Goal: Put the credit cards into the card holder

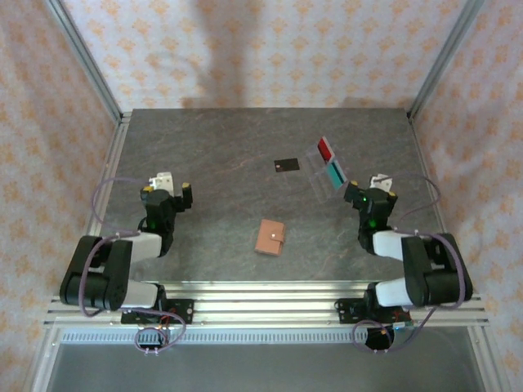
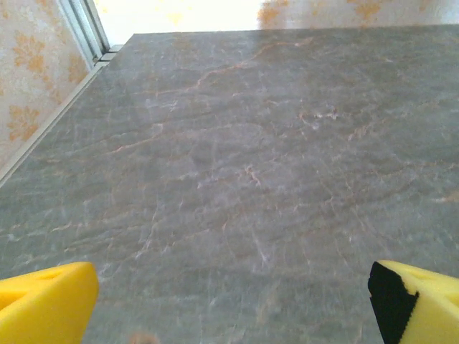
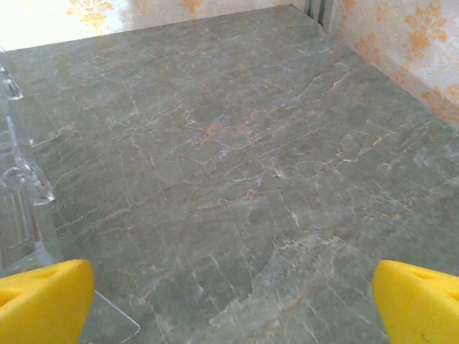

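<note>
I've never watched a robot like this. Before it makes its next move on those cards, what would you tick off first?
1. Left gripper open and empty: ok, its fingers are wide apart over bare table.
2. Right gripper open and empty: ok.
3. Black card free to pick: ok, it lies flat and alone on the table.
4. Red card and teal card free to pick: cannot tell; they sit at the clear stand, and it is too small to see how.
5. Brown wallet ready to take cards: not ok, it looks shut.
</note>
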You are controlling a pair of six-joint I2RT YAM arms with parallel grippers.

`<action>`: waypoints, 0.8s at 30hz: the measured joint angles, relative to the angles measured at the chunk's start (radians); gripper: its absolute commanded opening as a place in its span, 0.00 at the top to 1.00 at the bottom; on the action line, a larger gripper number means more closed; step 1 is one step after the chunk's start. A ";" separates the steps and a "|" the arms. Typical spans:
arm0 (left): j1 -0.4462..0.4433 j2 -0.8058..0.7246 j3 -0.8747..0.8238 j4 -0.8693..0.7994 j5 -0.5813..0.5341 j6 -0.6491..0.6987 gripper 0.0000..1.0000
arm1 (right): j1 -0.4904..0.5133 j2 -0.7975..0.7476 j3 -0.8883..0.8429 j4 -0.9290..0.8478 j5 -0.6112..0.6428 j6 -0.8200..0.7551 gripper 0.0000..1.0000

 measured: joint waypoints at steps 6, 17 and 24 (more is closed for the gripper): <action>0.021 0.135 0.024 0.095 0.036 -0.007 0.00 | -0.004 0.115 0.062 0.051 0.002 -0.003 0.01; 0.021 0.135 0.030 0.106 0.071 -0.007 0.00 | -0.004 0.116 0.083 0.029 0.002 -0.003 0.00; 0.021 0.135 0.040 0.105 0.071 -0.007 0.00 | -0.004 0.116 0.084 0.021 0.002 -0.003 0.00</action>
